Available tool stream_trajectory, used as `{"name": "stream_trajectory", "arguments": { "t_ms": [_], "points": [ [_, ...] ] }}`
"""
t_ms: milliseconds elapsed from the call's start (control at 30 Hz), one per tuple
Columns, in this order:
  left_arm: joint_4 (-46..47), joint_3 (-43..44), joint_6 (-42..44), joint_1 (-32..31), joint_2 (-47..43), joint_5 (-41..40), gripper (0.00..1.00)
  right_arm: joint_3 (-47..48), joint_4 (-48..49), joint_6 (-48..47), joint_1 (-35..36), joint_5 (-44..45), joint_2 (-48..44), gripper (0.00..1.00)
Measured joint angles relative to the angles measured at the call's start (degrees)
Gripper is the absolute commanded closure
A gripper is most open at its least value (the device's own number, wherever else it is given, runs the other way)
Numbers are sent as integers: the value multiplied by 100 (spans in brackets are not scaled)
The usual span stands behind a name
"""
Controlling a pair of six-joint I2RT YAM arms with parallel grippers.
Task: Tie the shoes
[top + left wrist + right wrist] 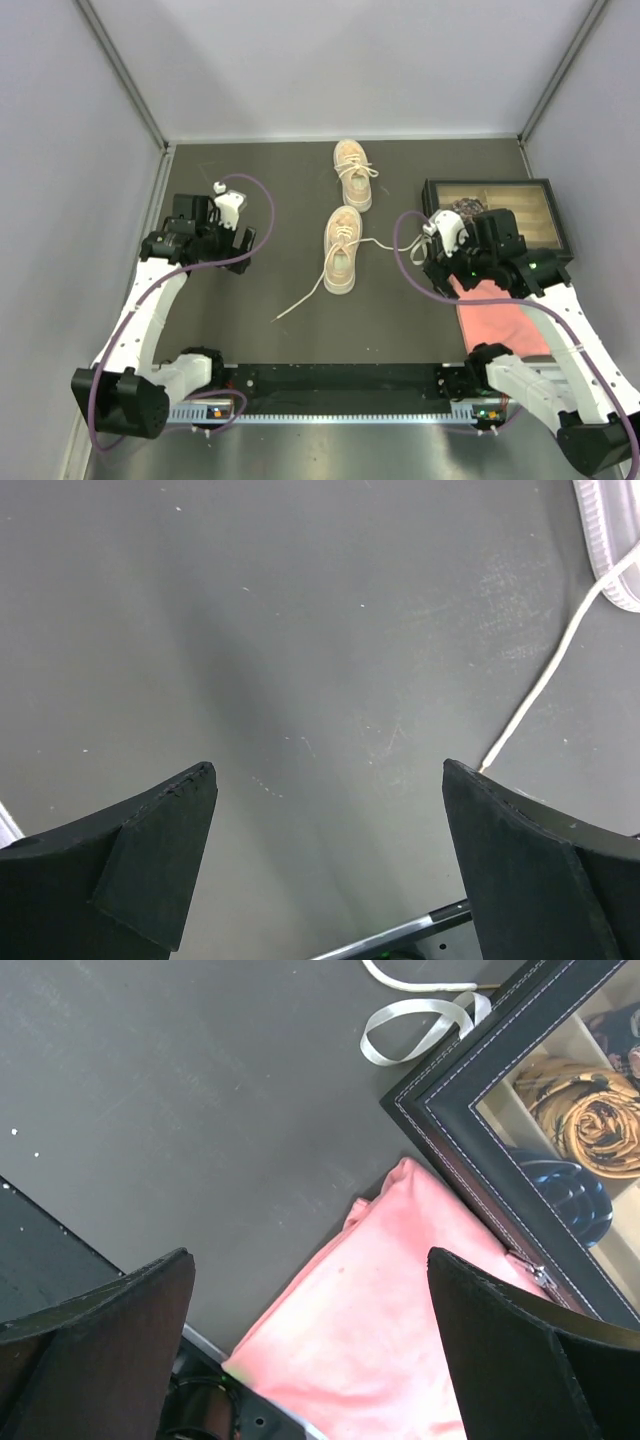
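The left gripper [327,770] hangs wide and empty at nine o'clock of the near shoe [342,250], whose laces [300,299] trail loose toward seven and three. The far shoe [353,173] at twelve looks already bowed, likely leaving one knot; the right gripper [310,1255], at three, gapes empty too.

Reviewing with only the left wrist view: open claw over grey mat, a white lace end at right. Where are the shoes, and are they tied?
Observer: Mid-table, one beyond the other. The near shoe is untied, and one loose lace trails toward the left arm.
Operator: And the other shoe?
Observer: The far shoe has its laces bunched close over it. I cannot tell if they are knotted.
Operator: What is the right arm doing?
Observer: The right claw is open and empty, above a pink cloth beside a black box of rolled ties.
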Motion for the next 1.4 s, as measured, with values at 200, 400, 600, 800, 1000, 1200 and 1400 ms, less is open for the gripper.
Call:
{"name": "stream_trajectory", "arguments": {
  "t_ms": [200, 400, 600, 800, 1000, 1200, 1400],
  "points": [
    [247, 17, 109, 0, -280, -68, 2, 660, 282, 140, 0, 153, 20, 1],
    [332, 354, 710, 0, -673, 697, 2, 1528, 883, 367, 0, -131, 282, 1],
    [236, 61, 1119, -42, -715, 1899, 2, 1552, 949, 380, 0, -981, 1102, 1],
    [487, -1305, 1414, -772, -748, 2072, 6, 1152, 994, 177, 0, -1139, 1287, 1],
    [997, -1880, 1541, -2382, -542, 1663, 18, 1064, 992, -55, 0, -1012, 1515, 1],
    [1683, -2129, 1534, -3014, 92, 1161, 27, 841, 881, -219, 0, -778, 1775, 1],
    [2133, -2087, 1709, -3206, 944, 678, 35, 820, 863, -258, 0, -682, 2114, 1]
  ]
}}
